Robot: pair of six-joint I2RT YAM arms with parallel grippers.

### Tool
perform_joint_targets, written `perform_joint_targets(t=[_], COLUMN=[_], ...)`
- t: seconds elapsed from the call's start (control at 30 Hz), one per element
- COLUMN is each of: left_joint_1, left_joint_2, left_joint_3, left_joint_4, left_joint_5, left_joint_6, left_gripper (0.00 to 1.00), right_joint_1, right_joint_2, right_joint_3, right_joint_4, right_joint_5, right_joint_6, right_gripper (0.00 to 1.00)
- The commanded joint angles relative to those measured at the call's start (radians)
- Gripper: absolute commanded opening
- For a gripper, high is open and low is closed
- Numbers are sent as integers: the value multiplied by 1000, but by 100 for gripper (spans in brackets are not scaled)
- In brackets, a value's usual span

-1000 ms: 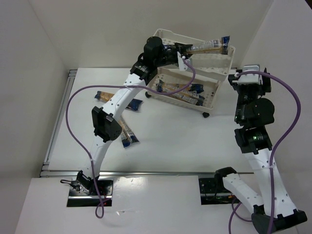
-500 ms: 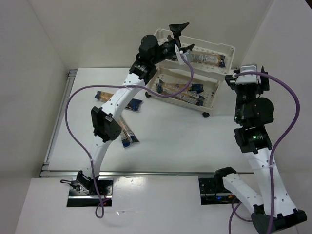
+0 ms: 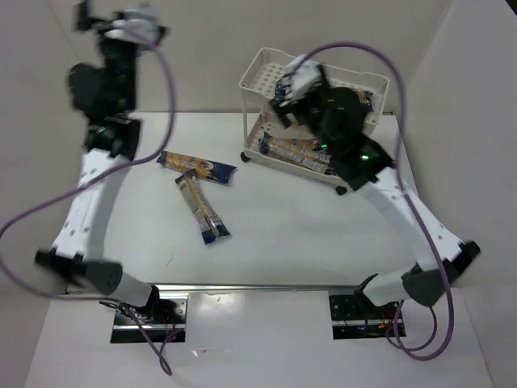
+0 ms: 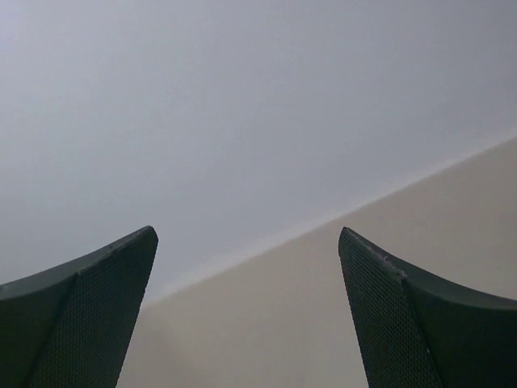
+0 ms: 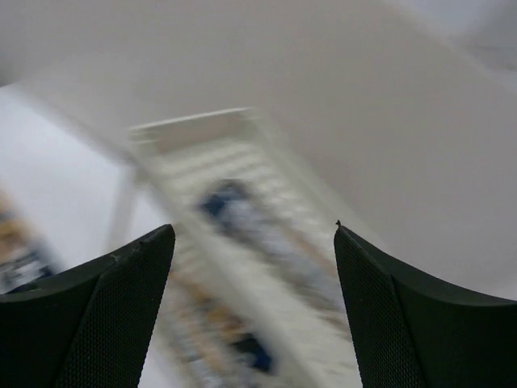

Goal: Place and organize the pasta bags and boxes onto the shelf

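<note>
— Why is the left gripper hanging up by the wall?
— It is most likely getting out of the way. Its fingers are spread wide and gripping nothing, and only bare wall is showing between them.
— And the right gripper?
— It is sweeping left over the shelf, its fingers also parted and empty. Its view is smearing with motion, so it is hard to say which packet it is aiming at.
— Where are the packets lying?
— A crosswise packet and an angled packet are waiting on the table, left of the shelf, with their ends close together. The lower-tray packets are lying lengthwise. The top-tray packet is peeking out from behind the right arm.
— What is differing from half a second ago?
— Then the left gripper was hovering open over the top tray, and the right arm was standing folded beside the shelf. Now they are trading places, the left swinging far out and the right sweeping left, perhaps toward the packets on the table.
</note>
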Motion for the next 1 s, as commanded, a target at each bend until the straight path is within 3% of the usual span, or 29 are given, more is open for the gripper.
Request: perform_joint_targets(t=[0.0, 0.07, 0.1, 0.23, 0.37, 0.57, 0.77, 0.97], left_joint_1=[208, 321, 437, 620, 812, 918, 937, 946], left_joint_2=[-315, -506, -570, -867, -1071, -1104, -1095, -1086], left_joint_3=[-338, -571, -640, -936, -1017, -1060, -1060, -1022], left_joint_4=[36, -99, -152, -315, -551, -636, -660, -671], left_joint_5=[-285, -332, -343, -416, -322, -198, -138, -149], left_joint_6=[-221, -401, -460, -585, -766, -904, -943, -931], left_gripper=[100, 100, 100, 100, 100, 100, 100, 100], right_joint_1=[231, 279, 307, 367, 422, 453, 462, 462], right_joint_2=[201, 296, 391, 606, 778, 950, 1070, 1163], right_joint_3=[107, 160, 201, 267, 358, 413, 413, 424], right_joint_4=[-177, -245, -259, -268, -287, -277, -256, -236], right_joint_5=[-111, -195, -272, -339, -312, -251, -207, 9], right_joint_6=[102, 201, 279, 403, 448, 506, 583, 651], right_gripper=[85, 87, 90, 93, 97, 98, 98, 98])
